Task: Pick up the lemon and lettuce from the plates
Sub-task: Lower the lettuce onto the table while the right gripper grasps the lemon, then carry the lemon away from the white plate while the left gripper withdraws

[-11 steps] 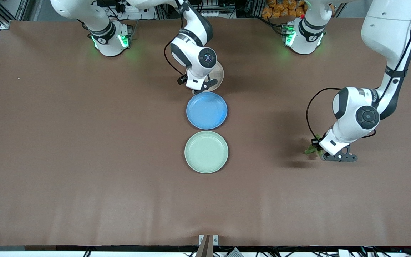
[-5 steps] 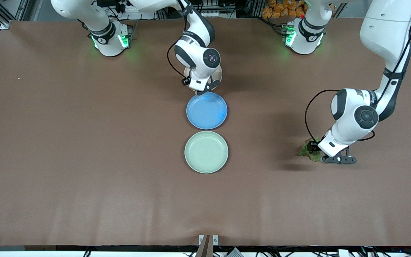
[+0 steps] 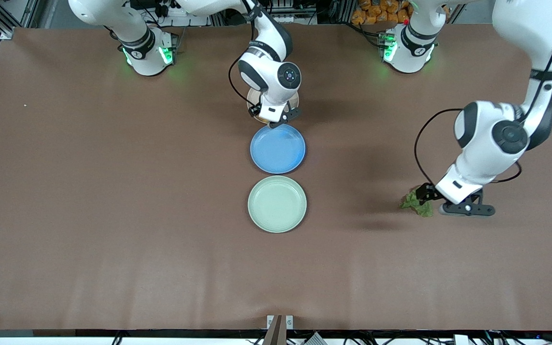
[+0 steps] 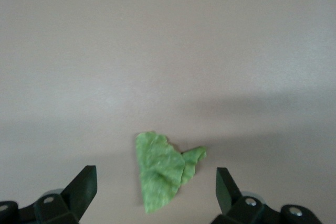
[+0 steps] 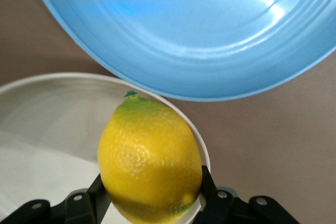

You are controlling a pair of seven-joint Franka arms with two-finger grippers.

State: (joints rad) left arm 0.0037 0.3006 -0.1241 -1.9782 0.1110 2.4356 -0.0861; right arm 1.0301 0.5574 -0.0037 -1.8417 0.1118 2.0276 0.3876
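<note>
A: Pinching the lemon [image 5: 149, 158] with my right gripper [image 3: 280, 119], a finger pressed on each side of it.

B: Where is that?

A: Over the beige plate [image 3: 252, 99], at the rim that sits just beside the blue plate [image 3: 277, 148]. The right wrist view shows the lemon's green tip pointing toward the blue plate. I can't tell if the lemon rests on the beige plate or is just off it.

B: Order of plates?

A: One row in the middle of the table [image 3: 113, 191]. The beige plate is farthest from the front camera, the blue plate is in the middle and the mint plate [image 3: 277, 204] is nearest. The blue and mint plates have nothing on them.

B: Lettuce?

A: The lettuce [image 3: 414, 203] lies flat on the bare table toward the left arm's end, well apart from all the plates. It is about as near to the front camera as the mint plate.

B: And your other gripper?

A: My left gripper [image 3: 466, 209] is well above the lettuce. Its fingers are spread wide and hold nothing. In the left wrist view the leaf lies between the two fingers [image 4: 79, 190], and neither one touches it.
</note>
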